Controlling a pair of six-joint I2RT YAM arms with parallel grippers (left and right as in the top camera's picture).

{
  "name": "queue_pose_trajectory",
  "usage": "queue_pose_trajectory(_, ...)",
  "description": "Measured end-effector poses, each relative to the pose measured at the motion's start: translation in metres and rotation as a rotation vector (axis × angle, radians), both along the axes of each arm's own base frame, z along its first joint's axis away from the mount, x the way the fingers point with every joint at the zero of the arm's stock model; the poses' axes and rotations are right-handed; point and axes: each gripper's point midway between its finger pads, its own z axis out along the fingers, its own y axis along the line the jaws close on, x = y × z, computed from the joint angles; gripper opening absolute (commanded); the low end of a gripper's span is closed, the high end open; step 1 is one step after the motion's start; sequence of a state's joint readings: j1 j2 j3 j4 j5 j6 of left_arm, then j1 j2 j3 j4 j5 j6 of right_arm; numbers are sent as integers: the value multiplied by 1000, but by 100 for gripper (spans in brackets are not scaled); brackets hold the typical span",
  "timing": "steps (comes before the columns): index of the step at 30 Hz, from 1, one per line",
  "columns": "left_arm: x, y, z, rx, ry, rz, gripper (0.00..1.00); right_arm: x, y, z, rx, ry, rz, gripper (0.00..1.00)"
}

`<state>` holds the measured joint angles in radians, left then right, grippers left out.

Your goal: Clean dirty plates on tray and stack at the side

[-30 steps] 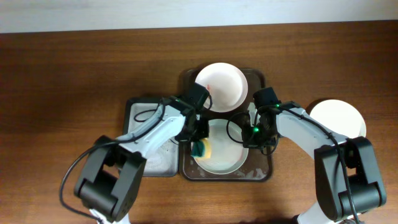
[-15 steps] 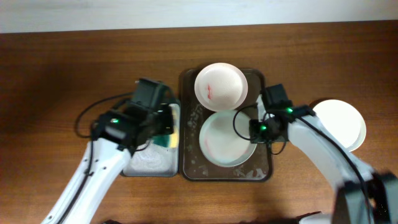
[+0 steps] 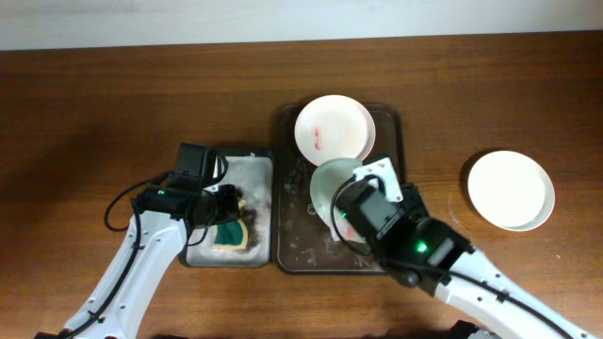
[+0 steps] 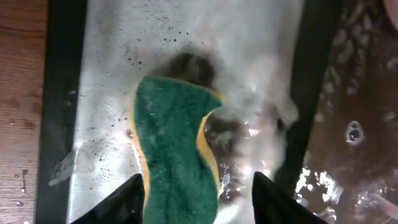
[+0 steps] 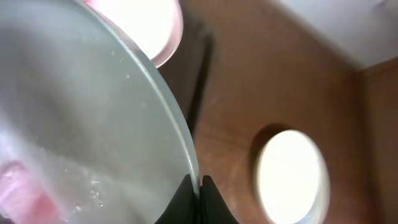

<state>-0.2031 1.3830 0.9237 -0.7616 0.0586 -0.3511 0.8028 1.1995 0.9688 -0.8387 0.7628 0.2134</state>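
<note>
Plainly the work is split between two places: washing at the left, stacking at the right. The left pincer [image 4: 196,178] hangs over the grey tray [image 3: 251,173], fingers spread, with the sponge [image 4: 174,149] lying green side up in the suds between them. It is not squeezed, and I judge it parked there because the soapy tray keeps it wet and off the counter [image 3: 94,113]. The right pincer [image 5: 199,191] is pressed together on the rim of the held plate [image 3: 325,188]. In the wrist view the two fingers meet on the thin edge and the plate stands steeply tilted, not flat. An edge pinch is about the only hold a narrow pincer can get on a shallow dish, and the tilt probably lets water run off. This plate sits over the lower middle of the tray [image 3: 294,247], just below the smeared plate [image 3: 334,128], which lies flat at the tray's upper end with red marks in its centre, not yet cleaned. A pinkish patch shows low on the held plate in the wrist view; I cannot tell whether it is leftover smear or a reflection. The side plate [image 3: 510,189] rests alone on the counter at the right, well apart from the tray, and looks like the base of the stack. The held plate likely goes there, which calls for levelling it first.
</note>
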Motion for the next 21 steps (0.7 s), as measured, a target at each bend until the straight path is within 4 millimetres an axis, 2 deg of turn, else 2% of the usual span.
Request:
queue_pose_trajectory(4, 6, -12, 17, -59, -27, -37, 75, -14, 21, 24, -137, -141, 79, 4)
queue_pose_trajectory(6, 8, -15, 31, -79, -65, -48, 100, -18, 26, 33, -174, -194, 95, 4)
queue_pose_trajectory(11, 6, -17, 78, -117, -208, -61, 99, -31, 40, 58, -255, -332, 134, 4)
queue_pose_trajectory(13, 3, -17, 89, -123, -244, -62, 99, -35, 41, 68, -283, -388, 129, 4)
queue_pose_trajectory(16, 3, -17, 91, -124, -249, -63, 99, -37, 38, 80, -318, -450, 107, 4)
queue_pose_trajectory(21, 3, -17, 91, -124, -250, -62, 99, -37, 34, 88, -343, -489, 80, 4)
